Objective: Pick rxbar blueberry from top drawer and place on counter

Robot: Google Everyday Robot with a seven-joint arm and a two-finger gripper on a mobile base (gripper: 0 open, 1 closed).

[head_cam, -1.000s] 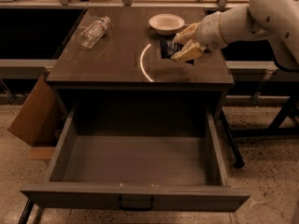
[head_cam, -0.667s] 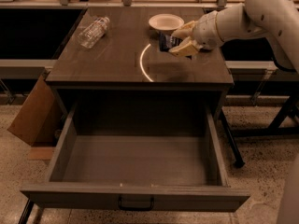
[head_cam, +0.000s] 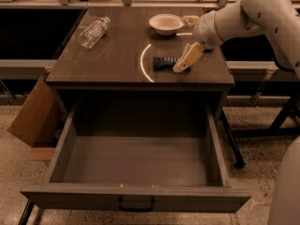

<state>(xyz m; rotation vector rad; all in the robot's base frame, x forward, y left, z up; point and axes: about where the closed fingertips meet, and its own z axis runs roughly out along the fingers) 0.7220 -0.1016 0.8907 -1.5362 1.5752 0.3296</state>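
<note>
Rxbar blueberry lies flat on desk, long axis left-right, just right of arc line. End effector sits at its right end; gripper is open.

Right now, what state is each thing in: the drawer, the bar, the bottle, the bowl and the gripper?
top drawer: pulled open, nothing visible inside.
rxbar blueberry: lying flat on the counter, just right of the pale arc.
plastic bottle: lying on its side, back left of the counter.
white bowl: upright, at the back.
gripper: low over the counter, at the bar's right end.
</note>
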